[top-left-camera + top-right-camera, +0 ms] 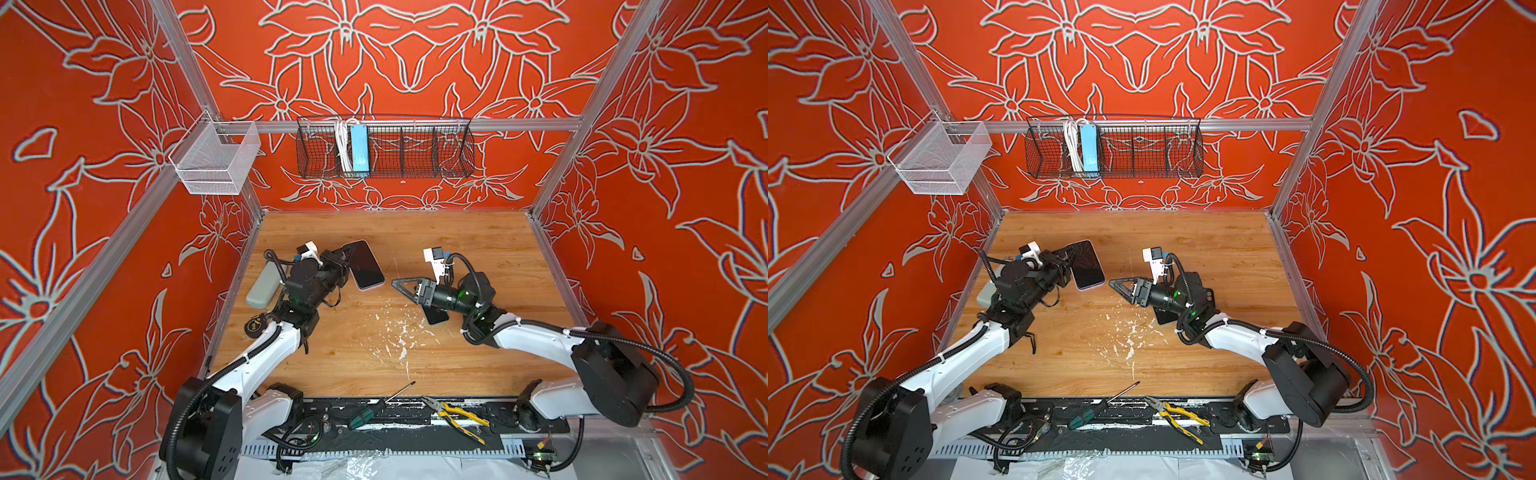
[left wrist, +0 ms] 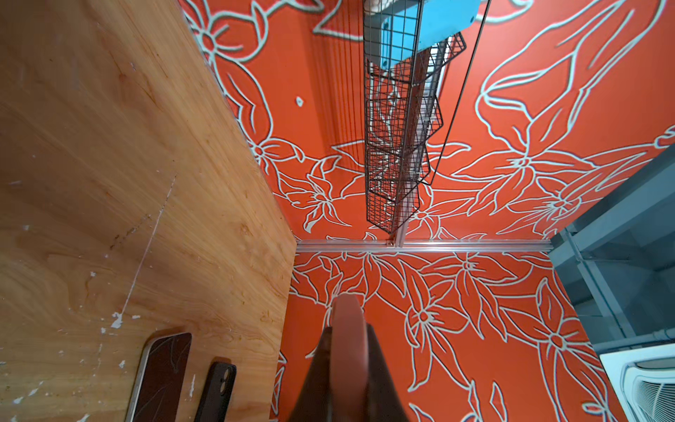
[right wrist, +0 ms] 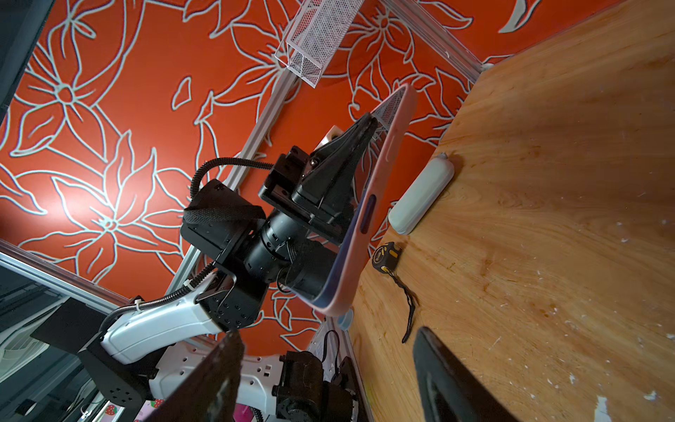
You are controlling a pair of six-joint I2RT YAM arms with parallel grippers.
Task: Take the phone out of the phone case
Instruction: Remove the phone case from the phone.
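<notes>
My left gripper (image 1: 345, 254) is shut on the left edge of the phone (image 1: 368, 266), a dark-screened handset with a pink case still on it. It is held clear of the table, as the right wrist view shows (image 3: 380, 190). In the left wrist view only its rim (image 2: 347, 314) shows, edge-on between the fingers. The black phone case (image 1: 437, 316) lies on the table, partly under my right arm, also visible in the left wrist view (image 2: 217, 391). My right gripper (image 1: 397, 286) stands open and empty just right of the phone.
A second dark-screened phone (image 2: 160, 376) lies beside the case. A grey glasses case (image 1: 264, 286) and a tape measure (image 1: 254, 326) sit by the left wall. A screwdriver (image 1: 374, 409) and pliers (image 1: 455, 415) lie at the front edge. A wire basket (image 1: 384, 147) hangs on the back wall.
</notes>
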